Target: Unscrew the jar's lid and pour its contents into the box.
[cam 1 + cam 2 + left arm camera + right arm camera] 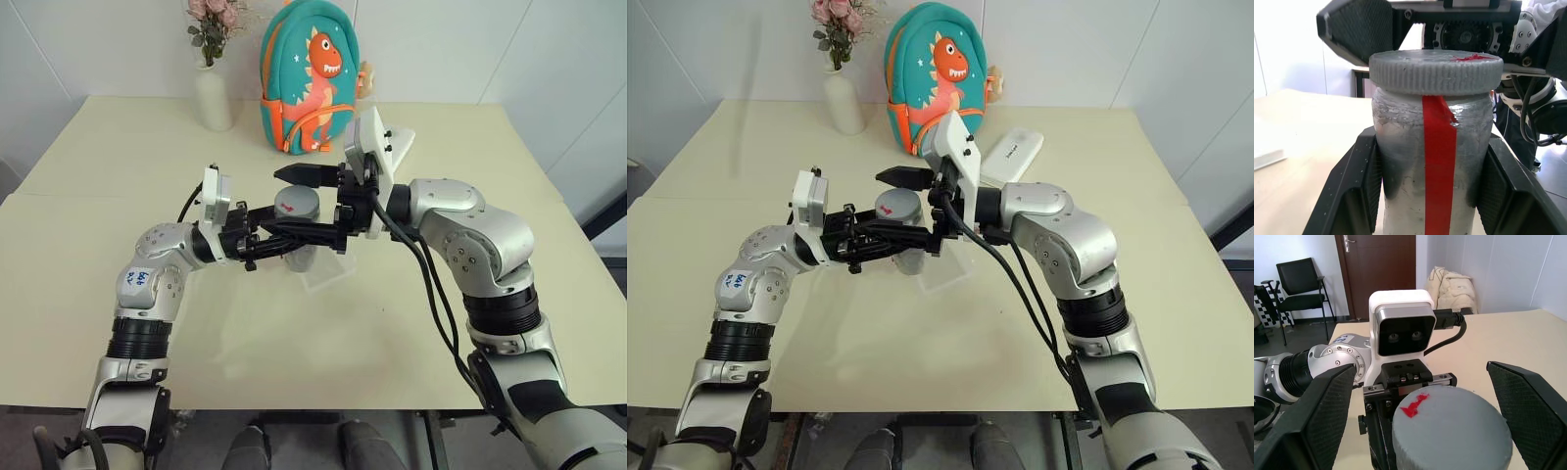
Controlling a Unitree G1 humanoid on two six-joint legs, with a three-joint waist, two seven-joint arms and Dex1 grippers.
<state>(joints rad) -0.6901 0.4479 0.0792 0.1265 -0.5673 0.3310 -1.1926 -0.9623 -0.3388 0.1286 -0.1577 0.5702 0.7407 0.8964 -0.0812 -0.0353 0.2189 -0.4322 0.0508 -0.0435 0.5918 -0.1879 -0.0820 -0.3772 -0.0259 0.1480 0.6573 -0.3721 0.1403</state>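
gripping jar (1425,161) upright, left gripper (277,243) pinching its body; right gripper (1449,396) spread wide, fingers straddling lid (1452,428), nearer it, not touching.

Jar (907,257) in left hand (890,238), right hand (909,201) spread around lid (897,207).

jar (297,245) mid-table (118,294), held up between left gripper (1425,196) fingers, one each side of body. lid (297,205) on top of jar. right gripper (1449,411) at lid from right, fingers spread either side, apart from it. box (328,274) on table just beside jar, on its right. vase (214,98) at back left, backpack (309,78) right of vase, case (1011,155) right of backpack, behind right gripper.
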